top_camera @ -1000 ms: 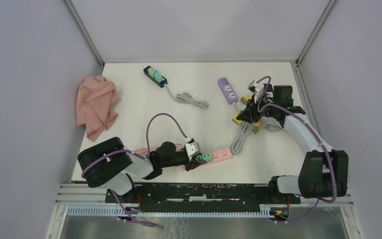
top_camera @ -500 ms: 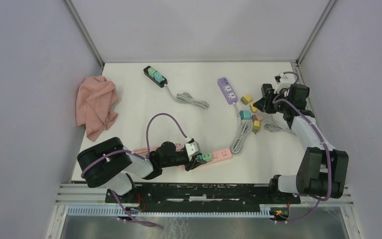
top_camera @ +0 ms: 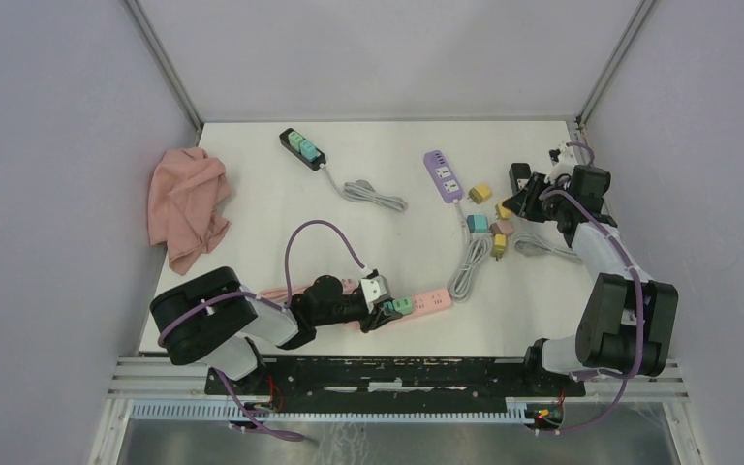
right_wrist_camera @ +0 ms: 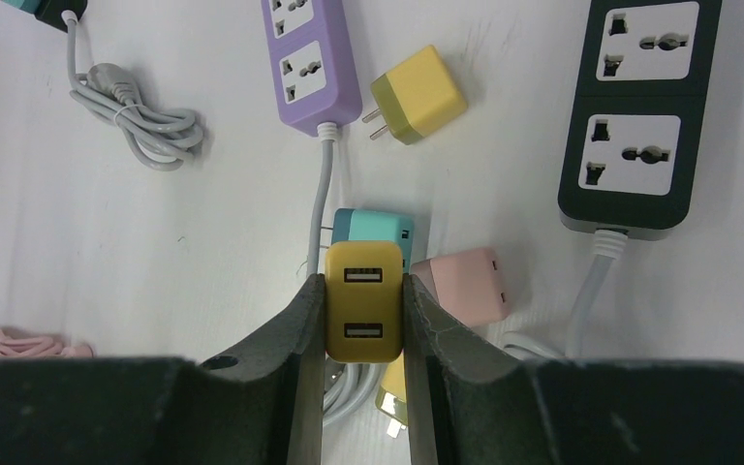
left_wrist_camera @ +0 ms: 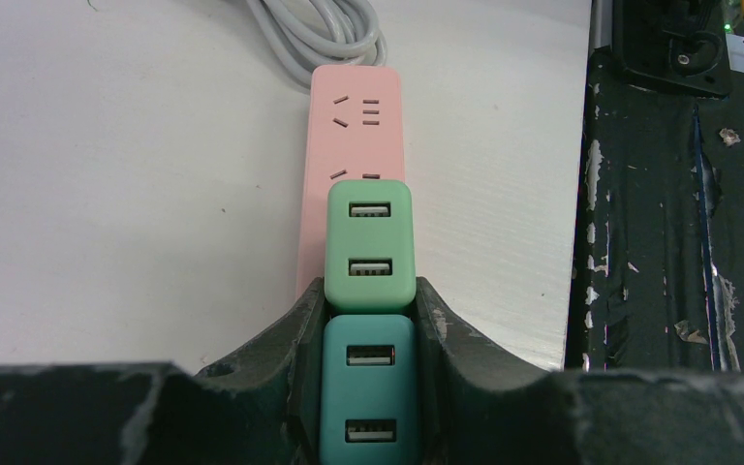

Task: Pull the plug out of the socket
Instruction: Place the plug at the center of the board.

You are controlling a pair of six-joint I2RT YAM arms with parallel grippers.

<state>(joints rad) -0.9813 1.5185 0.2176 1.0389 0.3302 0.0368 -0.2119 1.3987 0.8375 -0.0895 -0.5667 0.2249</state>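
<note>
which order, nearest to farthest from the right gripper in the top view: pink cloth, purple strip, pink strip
1. purple strip, just left of the right gripper
2. pink strip, near edge
3. pink cloth, far left

Both end effectors (left_wrist_camera: 368, 302) (right_wrist_camera: 364, 291) clamped shut.

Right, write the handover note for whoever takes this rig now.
Left tool: shut on the teal plug, which sits in the pink strip next to the green plug.
Right tool: shut on a yellow plug, free of any strip, over the loose plugs.
Done: the sockets in view on the purple strip and the near black strip are empty.
Left: put the yellow plug down, pull teal and green off the pink strip, then clear the two plugs on the far black strip.
</note>
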